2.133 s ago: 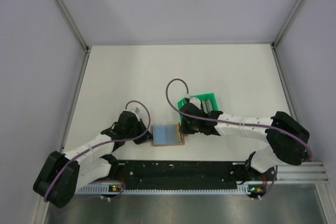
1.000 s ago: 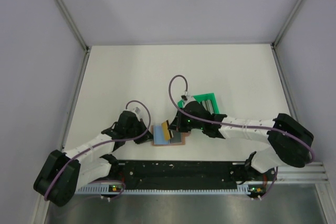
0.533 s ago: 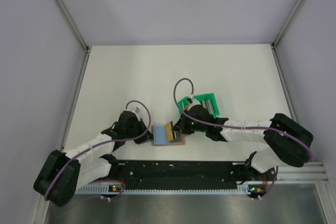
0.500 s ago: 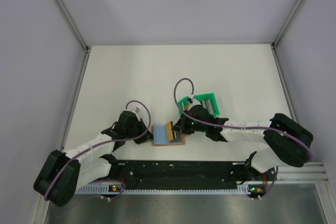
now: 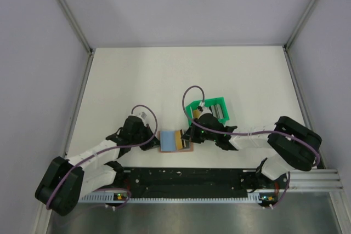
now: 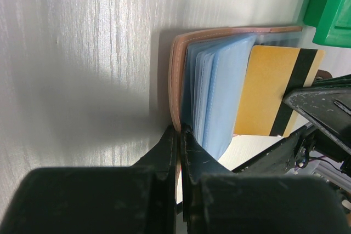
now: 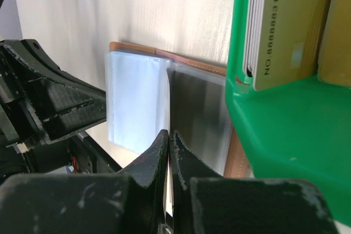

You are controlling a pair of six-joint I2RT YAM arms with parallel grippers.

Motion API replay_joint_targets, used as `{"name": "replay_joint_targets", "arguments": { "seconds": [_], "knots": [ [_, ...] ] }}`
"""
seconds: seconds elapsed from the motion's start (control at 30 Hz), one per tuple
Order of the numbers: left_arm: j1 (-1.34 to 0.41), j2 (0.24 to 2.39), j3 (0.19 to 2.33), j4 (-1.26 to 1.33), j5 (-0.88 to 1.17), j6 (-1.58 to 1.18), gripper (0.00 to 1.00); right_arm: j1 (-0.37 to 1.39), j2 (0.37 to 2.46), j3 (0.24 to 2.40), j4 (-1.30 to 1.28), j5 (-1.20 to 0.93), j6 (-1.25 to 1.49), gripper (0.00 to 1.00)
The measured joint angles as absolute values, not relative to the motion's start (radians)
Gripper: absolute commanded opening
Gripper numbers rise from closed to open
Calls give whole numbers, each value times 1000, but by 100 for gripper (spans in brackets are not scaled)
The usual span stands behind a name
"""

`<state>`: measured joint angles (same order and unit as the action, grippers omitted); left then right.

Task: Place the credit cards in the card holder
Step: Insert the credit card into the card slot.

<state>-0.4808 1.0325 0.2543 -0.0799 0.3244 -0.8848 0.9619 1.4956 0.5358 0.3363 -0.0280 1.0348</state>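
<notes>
Your right gripper (image 7: 169, 138) was clenched on the yellow-gold card (image 6: 269, 91). It pinched the card by its right end, so the card showed edge-on between the fingers in the right wrist view. The card was held tilted over the right page of the open card holder (image 6: 174, 80), with its left end at the clear sleeves (image 6: 219, 97). I cannot tell whether it had entered a pocket.

Your left gripper (image 6: 180, 131) was clamped on the holder's left edge, pinning it down. The holder lay between the two grippers, at the near side of the scene. The green tray (image 7: 274, 124) sat just to its far right, with more cards (image 7: 277, 26) standing in it.

The card looked light, stiff and slick, so you would do best to grip it at a short end and keep it level. The sleeves looked soft and likely to buckle. The holder would probably slide if left unpinned.
</notes>
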Motion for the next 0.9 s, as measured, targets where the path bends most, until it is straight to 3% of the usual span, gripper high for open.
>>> {"name": "replay_joint_targets", "arguments": {
  "seconds": [0.67, 0.9],
  "knots": [
    [-481, 1032, 254, -79, 324, -885, 0, 958, 1595, 497, 586, -65, 1099, 0],
    [-481, 1032, 251, -72, 324, -889, 0, 926, 1517, 477, 472, -69, 1073, 0]
  ]
}}
